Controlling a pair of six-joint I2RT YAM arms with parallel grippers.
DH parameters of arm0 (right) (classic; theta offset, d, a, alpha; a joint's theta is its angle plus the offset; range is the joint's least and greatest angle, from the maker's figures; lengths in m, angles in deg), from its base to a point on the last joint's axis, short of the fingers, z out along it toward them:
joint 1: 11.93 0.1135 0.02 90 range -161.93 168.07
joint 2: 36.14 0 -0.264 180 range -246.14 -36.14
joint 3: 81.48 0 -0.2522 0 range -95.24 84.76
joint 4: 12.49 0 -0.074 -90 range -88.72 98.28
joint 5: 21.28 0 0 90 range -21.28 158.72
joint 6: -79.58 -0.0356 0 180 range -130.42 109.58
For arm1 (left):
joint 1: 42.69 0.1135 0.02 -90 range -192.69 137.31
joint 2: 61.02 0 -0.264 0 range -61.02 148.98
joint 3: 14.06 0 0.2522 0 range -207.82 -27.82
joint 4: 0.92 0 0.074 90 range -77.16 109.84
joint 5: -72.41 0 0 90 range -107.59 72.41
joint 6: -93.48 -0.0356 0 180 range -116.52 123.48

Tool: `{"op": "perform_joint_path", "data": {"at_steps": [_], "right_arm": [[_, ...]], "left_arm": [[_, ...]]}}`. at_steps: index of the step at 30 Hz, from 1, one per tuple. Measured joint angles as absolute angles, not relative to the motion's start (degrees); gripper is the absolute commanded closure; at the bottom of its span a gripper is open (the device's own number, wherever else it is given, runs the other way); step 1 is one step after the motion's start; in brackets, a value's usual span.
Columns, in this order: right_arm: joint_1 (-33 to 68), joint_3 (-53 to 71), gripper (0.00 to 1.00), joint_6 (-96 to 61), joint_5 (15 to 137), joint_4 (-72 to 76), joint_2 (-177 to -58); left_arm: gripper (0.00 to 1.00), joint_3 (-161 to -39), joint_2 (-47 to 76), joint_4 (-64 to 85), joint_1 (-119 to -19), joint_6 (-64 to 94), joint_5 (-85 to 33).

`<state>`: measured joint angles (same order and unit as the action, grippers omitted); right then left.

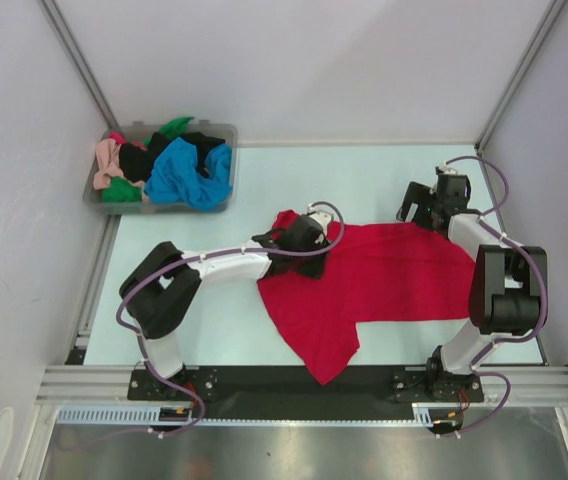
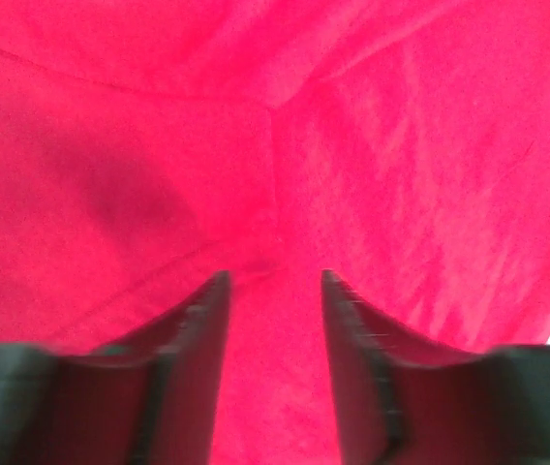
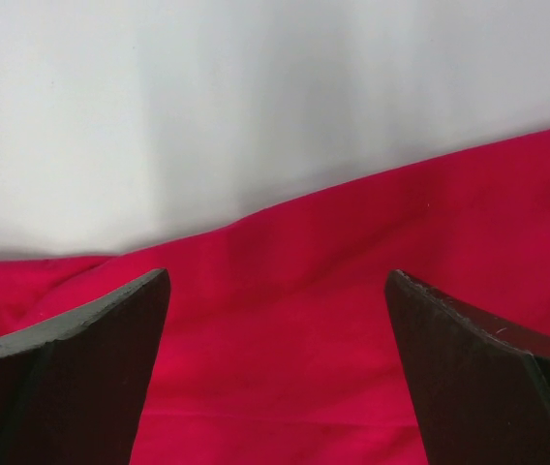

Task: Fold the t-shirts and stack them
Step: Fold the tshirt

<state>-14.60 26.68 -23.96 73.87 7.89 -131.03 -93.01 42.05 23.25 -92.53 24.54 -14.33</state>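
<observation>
Left arm (image 1: 214, 265): elbow folded outward, forearm stretched low to the right, with the left gripper (image 2: 270, 283) angled downward and its jaws parted by a narrow gap. Right arm (image 1: 494, 285): elbow raised near its base, forearm reaching away, with the right gripper (image 3: 275, 279) tilted down and its jaws spread wide.

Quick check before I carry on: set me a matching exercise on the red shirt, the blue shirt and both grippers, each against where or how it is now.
1. red t-shirt
2. blue t-shirt
3. left gripper
4. right gripper

A. in the bin, far left
B. jaws wide apart, at the red cloth's edge
C. spread on the table
D. jaws a little apart, only red cloth below

Pairs: 1-C, 2-A, 3-D, 4-B
</observation>
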Motion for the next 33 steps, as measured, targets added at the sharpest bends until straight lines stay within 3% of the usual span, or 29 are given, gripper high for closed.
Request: {"op": "perform_joint_path", "data": {"at_steps": [3,4,5,9,18,28,33], "right_arm": [[-14.6,26.7,0.0,-24.0,73.7,8.3,-131.1],[-14.6,26.7,0.0,-24.0,73.6,8.4,-131.1],[-14.6,26.7,0.0,-24.0,73.5,8.5,-131.1],[-14.5,26.7,0.0,-24.2,72.6,8.9,-131.1],[-14.2,26.7,0.0,-24.9,71.6,10.0,-131.9],[-16.1,26.0,0.0,-24.7,70.4,13.4,-133.6],[-17.5,23.4,0.0,-24.5,70.0,14.1,-136.4]], "left_arm": [[0.29,-94.1,42.0,26.5,-92.4,23.4,-13.7],[0.19,-95.5,42.0,28.7,-92.2,23.1,-13.4],[0.15,-97.7,42.0,31.0,-91.8,22.5,-13.0],[0.14,-112.5,43.4,36.5,-85.9,22.5,-12.2],[0.25,-126.8,50.4,37.3,-69.5,22.9,-11.1],[0.33,-128.1,63.9,41.4,-70.4,22.9,-14.9],[0.46,-128.8,64.5,41.7,-71.0,22.9,-15.7]]}}
